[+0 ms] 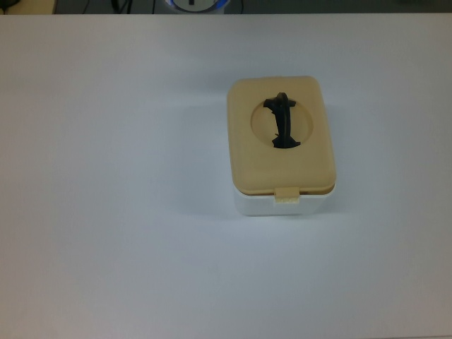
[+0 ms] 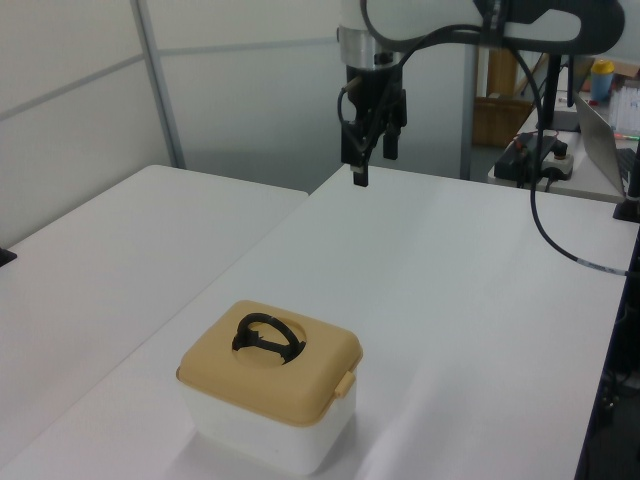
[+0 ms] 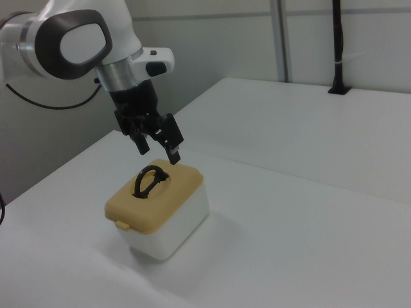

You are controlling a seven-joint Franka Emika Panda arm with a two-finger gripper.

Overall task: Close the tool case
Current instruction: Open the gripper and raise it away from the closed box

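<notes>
On the white tabletop (image 1: 106, 212) sits the tool case (image 1: 282, 201) — a white tub with rounded corners, capped by its tan lid (image 1: 311, 159). The lid lies flat and square over the tub, its edges running even with the rim all round in each view. In the top view the case stands right of centre, with a small tan tab (image 1: 287, 194) hanging over the near short end. A round recess is sunk in the lid, and the black handle (image 1: 282, 121) arches up out of it; in the left view the handle (image 2: 264, 335) stands upright as a loop above the tan surface.

The gripper (image 2: 371, 142) hangs in the air well apart from the case, touching nothing. In the left view it is high above the far part of the tabletop, pointing down, below the white arm (image 2: 440, 15) and a black cable (image 2: 545, 225). In the right view the gripper (image 3: 158, 142) shows its two black fingers (image 3: 172, 151) spread apart and empty — released, with a plain gap between them. It is out of the top view.
</notes>
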